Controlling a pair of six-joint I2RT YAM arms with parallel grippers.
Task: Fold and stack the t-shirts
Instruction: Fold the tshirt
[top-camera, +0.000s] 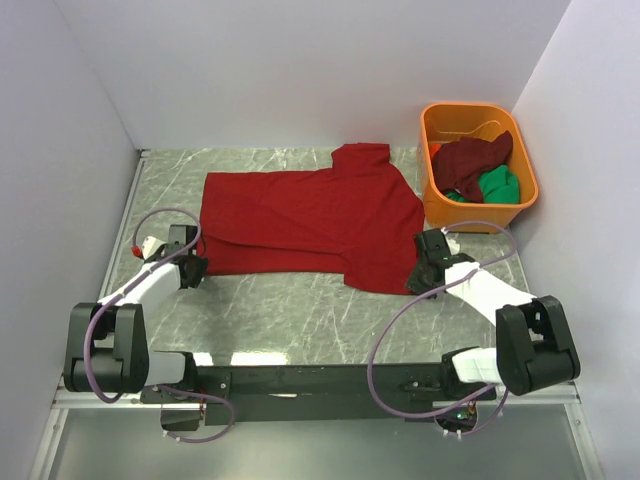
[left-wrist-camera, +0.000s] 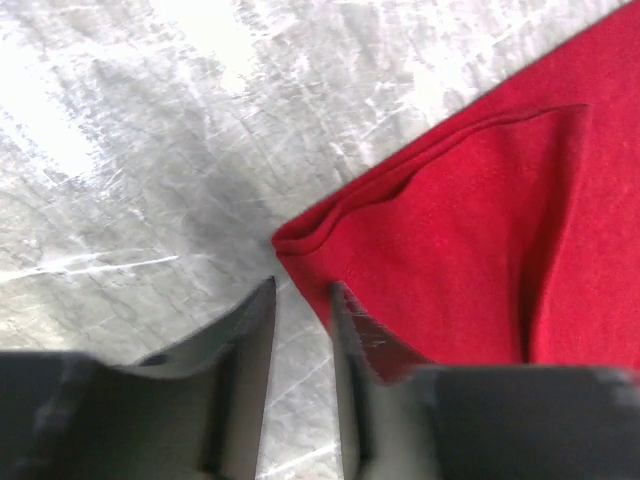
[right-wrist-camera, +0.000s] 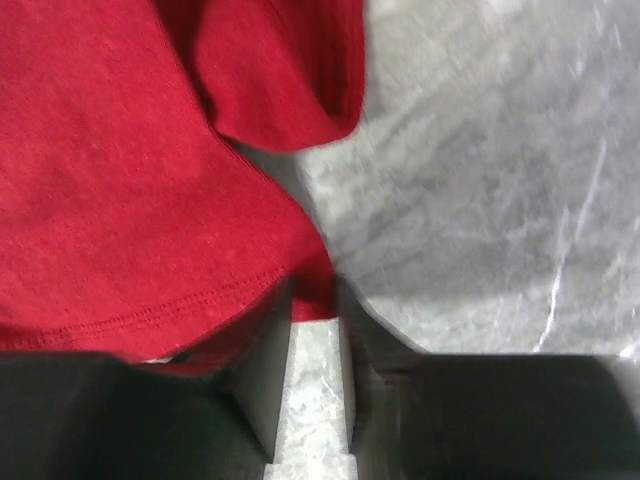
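Note:
The bright red t-shirt (top-camera: 310, 215) lies spread flat on the marble table, collar toward the right. My left gripper (top-camera: 195, 268) sits at its near left corner. In the left wrist view that folded corner (left-wrist-camera: 450, 230) reaches just to the left gripper (left-wrist-camera: 302, 285), whose jaws are narrowed with table showing between them. My right gripper (top-camera: 420, 275) is at the near right corner. There a bit of the red hem (right-wrist-camera: 180, 230) lies between the tips of the right gripper (right-wrist-camera: 315, 292), which still has a gap. A dark maroon t-shirt (top-camera: 475, 160) and a green t-shirt (top-camera: 497, 185) lie crumpled in the tub.
The orange plastic tub (top-camera: 470, 213) stands at the back right, close to the right arm. White walls enclose the table on the left, back and right. Bare marble (top-camera: 300, 310) runs between the shirt and the arm bases.

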